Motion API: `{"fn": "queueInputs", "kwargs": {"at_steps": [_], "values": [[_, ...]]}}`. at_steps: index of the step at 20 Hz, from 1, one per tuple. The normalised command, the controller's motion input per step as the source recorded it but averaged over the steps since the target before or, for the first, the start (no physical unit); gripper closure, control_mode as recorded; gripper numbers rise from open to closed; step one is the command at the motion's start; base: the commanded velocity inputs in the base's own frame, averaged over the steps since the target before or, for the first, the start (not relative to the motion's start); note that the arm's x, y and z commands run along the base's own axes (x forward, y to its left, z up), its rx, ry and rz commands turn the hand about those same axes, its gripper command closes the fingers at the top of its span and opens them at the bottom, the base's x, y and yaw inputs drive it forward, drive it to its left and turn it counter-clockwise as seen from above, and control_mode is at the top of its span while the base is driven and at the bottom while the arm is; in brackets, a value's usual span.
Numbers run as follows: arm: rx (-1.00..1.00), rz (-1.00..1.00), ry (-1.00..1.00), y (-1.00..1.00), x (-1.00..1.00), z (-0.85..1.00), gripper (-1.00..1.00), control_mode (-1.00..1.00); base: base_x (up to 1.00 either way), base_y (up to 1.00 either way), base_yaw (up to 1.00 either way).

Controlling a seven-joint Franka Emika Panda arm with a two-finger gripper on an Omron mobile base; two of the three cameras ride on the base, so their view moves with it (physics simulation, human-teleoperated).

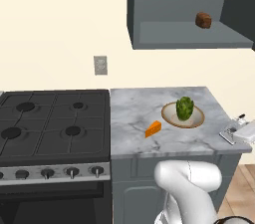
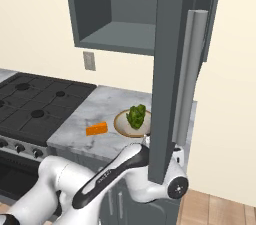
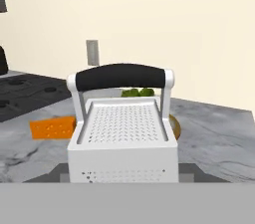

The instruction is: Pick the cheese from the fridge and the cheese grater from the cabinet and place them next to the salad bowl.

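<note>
My gripper is shut on the cheese grater, a silver-white box with a dark handle that points toward the salad bowl. In the left base view the grater lies tilted in the gripper at the counter's right edge, just right of the tan salad bowl. Whether it touches the counter I cannot tell. The orange cheese wedge rests on the counter left of the bowl, also seen as cheese and cheese. The cabinet above stands open.
A brown rounded lump sits on the cabinet shelf. The open cabinet door with its bar handle hangs over the counter's right end and covers the hand. A black stove adjoins the marble counter on the left. A wall outlet is behind.
</note>
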Motion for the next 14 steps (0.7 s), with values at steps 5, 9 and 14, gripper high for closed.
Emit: {"fn": "queueInputs", "kwargs": {"at_steps": [5, 9, 14], "values": [[0.0, 0.04, -0.02, -0.07, 0.2, -0.2, 1.0, -1.0, 0.0, 0.0, 0.0], [0.0, 0.01, 0.0, -0.06, 0.32, -0.05, 1.0, -1.0, 0.0, 0.0, 0.0], [0.0, 0.0, 0.0, 0.0, 0.3, -0.06, 1.0, -1.0, 0.0, 0.0, 0.0]]}}
